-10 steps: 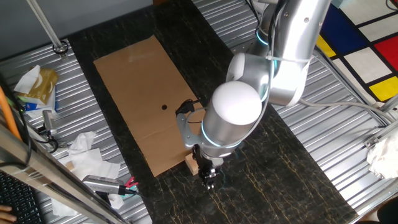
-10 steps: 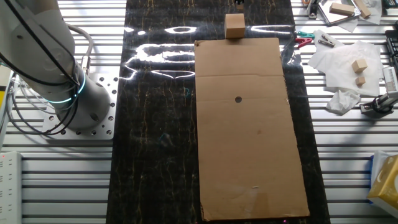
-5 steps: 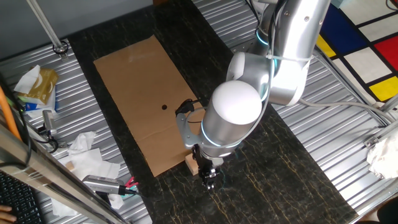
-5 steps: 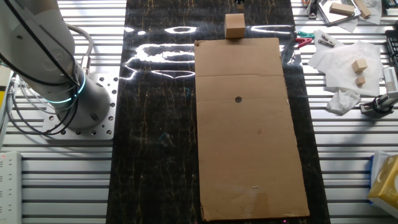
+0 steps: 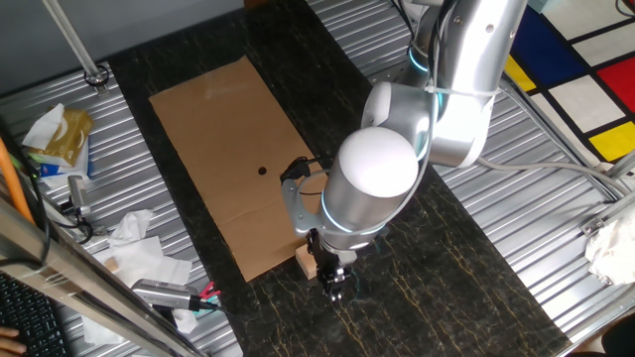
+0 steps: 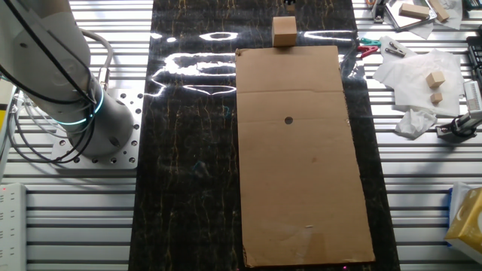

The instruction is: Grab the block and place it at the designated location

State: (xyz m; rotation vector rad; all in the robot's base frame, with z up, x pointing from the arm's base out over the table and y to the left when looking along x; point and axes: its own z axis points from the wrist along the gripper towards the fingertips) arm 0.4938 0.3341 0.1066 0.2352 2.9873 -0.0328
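Note:
The block (image 5: 306, 262) is a pale tan wooden cube resting on the dark tabletop, against the short edge of the brown cardboard sheet (image 5: 213, 129). In the other fixed view the block (image 6: 284, 31) sits just past the far edge of the cardboard sheet (image 6: 301, 188). My gripper (image 5: 335, 282) hangs just right of the block, below the arm's round wrist, and its fingers can be made out. The designated location (image 5: 262, 170) is a small black dot on the cardboard, apart from the cube. The same designated location (image 6: 288, 120) shows well below the cube in the other view.
Crumpled white paper (image 6: 410, 75) with two small wooden cubes (image 6: 434, 77) lies right of the cardboard, near a red-handled tool (image 6: 367, 50). The arm's base (image 6: 90, 113) stands at the left. More paper scraps (image 5: 139, 248) and a yellow packet (image 5: 62, 137) line the table's side.

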